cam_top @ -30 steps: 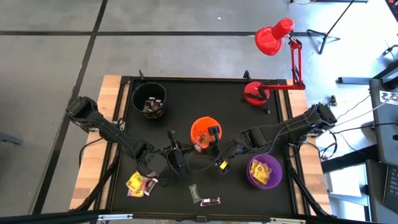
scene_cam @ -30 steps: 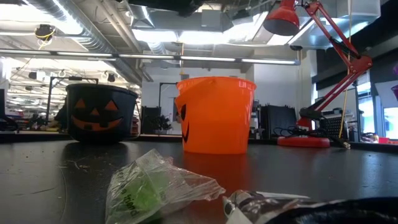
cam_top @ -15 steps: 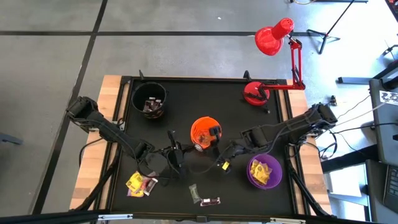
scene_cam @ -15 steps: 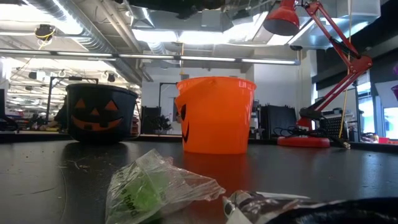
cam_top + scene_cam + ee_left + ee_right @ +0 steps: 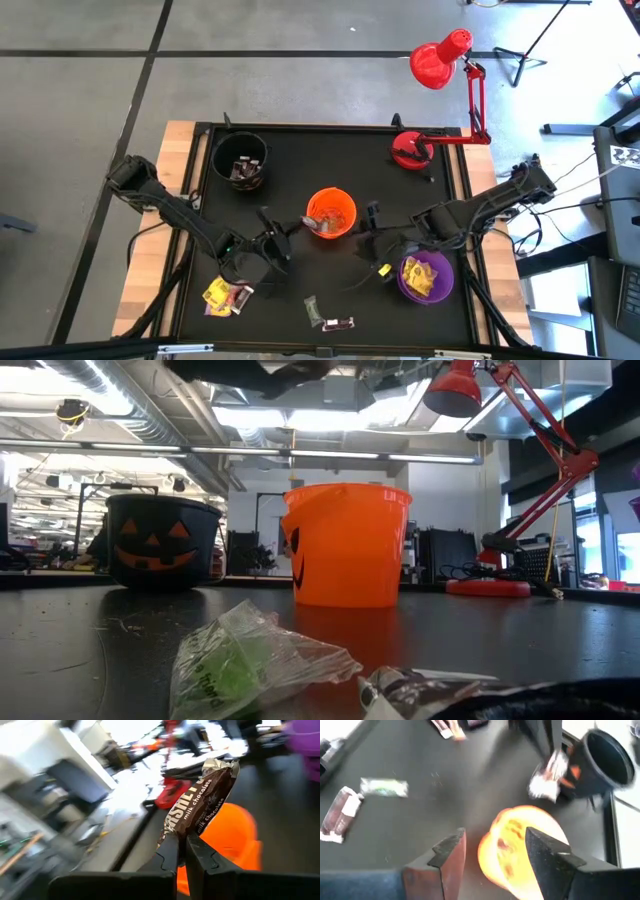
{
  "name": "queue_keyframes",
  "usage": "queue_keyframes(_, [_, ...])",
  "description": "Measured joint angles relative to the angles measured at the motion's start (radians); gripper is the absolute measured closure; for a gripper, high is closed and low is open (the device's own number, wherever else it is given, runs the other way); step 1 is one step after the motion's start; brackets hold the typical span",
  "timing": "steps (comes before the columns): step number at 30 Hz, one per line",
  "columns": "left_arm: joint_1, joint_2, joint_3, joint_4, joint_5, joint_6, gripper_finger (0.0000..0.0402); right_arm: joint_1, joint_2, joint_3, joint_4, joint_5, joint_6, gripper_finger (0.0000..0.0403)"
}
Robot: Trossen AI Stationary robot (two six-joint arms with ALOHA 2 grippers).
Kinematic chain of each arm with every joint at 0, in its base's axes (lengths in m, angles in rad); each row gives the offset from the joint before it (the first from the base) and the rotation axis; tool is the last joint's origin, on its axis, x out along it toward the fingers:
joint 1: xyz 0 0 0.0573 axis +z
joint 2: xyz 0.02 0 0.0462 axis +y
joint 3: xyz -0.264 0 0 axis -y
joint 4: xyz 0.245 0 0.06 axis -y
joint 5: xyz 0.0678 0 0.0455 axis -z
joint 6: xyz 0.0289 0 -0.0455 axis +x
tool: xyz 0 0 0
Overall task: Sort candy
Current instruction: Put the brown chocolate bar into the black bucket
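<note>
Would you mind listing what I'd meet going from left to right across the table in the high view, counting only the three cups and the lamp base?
black cup → orange cup → red lamp base → purple cup

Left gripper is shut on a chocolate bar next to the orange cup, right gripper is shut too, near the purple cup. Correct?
Not quite. The right gripper is open: the right wrist view shows its two fingers standing well apart with nothing between them. The rest holds: the left gripper is shut on the chocolate bar by the orange cup, and the right gripper sits near the purple cup.
</note>
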Motion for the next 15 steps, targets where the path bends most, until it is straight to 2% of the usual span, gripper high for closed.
queue_keyframes(4, [-0.014, -0.009, 0.0, -0.067, -0.206, -0.068, 0.0401, 0.003, -0.027, 0.0, -0.091, 0.053, 0.067, 0.0209])
queue_keyframes(7, [-0.01, -0.051, 0.0, -0.168, -0.26, -0.162, 0.0401, 0.003, -0.04, 0.0, -0.135, 0.066, 0.101, 0.022])
queue_keyframes(10, [0.021, -0.125, 0.0, -0.326, -0.201, -0.3, 0.0401, 0.003, -0.043, 0.0, -0.145, 0.066, 0.116, 0.023])
queue_keyframes(15, [0.123, -0.236, 0.0, -0.681, -0.024, -0.597, 0.0401, 0.003, -0.042, 0.0, -0.142, 0.065, 0.119, 0.0242])
